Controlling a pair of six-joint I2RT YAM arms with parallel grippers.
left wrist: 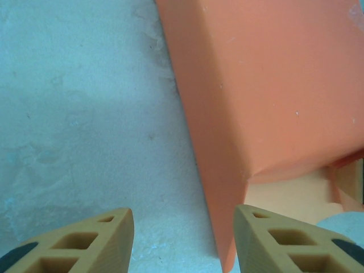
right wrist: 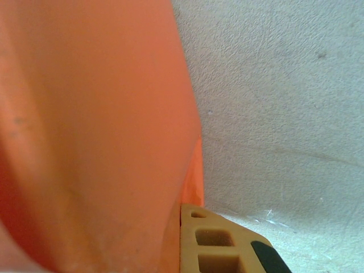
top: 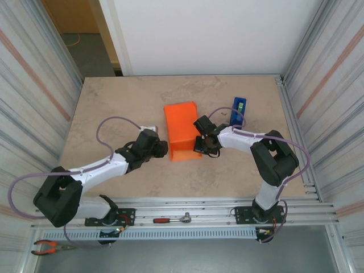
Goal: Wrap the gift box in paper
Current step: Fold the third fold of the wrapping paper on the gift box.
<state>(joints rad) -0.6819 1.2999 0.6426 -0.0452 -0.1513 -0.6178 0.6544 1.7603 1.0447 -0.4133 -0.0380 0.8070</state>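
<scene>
Beside the paper [top: 182,132], blue tape dispenser [top: 238,111] (label [top: 241,104] perhaps green)

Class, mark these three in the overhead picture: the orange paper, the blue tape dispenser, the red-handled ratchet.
orange paper [top: 181,120]: top view, its upper face.
blue tape dispenser [top: 237,102]: top view, its far end.
red-handled ratchet [top: 165,220]: top view, its red handle.

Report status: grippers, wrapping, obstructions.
Left gripper open beside bright orange matte paper sheet, near-left edge. Right gripper shut on its right edge. Blue tape dispenser apart, behind right arm.
</scene>
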